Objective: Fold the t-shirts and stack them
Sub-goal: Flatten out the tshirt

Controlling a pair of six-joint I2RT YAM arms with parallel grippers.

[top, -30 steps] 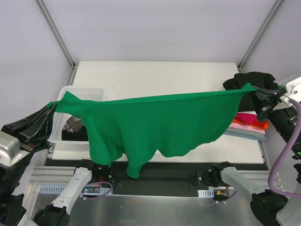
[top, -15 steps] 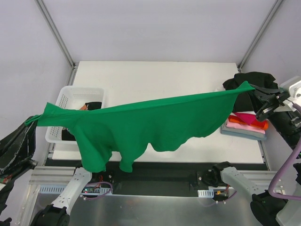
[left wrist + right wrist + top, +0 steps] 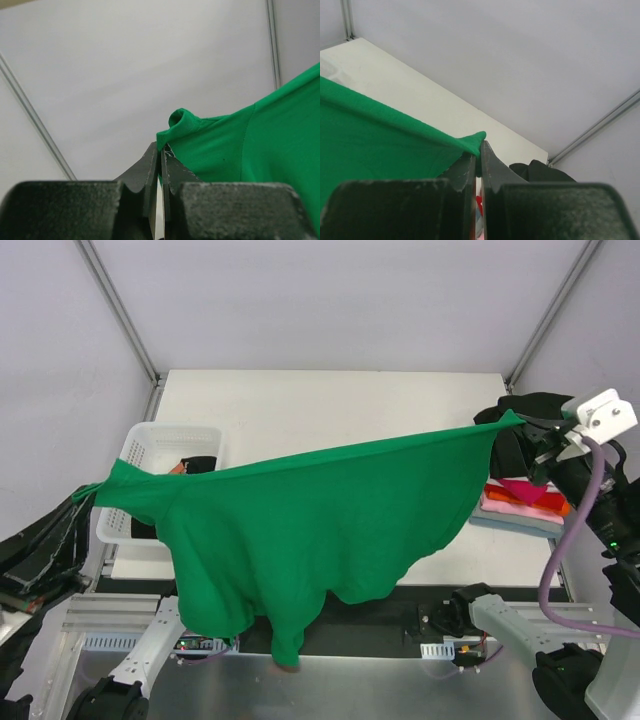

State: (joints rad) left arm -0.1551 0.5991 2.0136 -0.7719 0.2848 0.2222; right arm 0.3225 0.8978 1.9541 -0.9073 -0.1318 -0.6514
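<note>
Green t-shirt (image 3: 300,520): matt knit cloth, stitched seams.
Basket (image 3: 135,455): white plastic mesh.
Table (image 3: 330,410): smooth matt white.
Left gripper (image 3: 160,152): black, grainy matt.

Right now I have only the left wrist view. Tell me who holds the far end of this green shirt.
Observer: The right tool is shut on the opposite corner of the green t-shirt, which hangs stretched in the air across the table.
Operator: Report where its bottom hangs.
Observer: In the top view the lowest fold droops past the table's near edge, toward the arm bases.
Operator: Say where the folded ones are.
Observer: A folded stack, pink and red showing, lies at the table's right edge, near the right tool.
</note>
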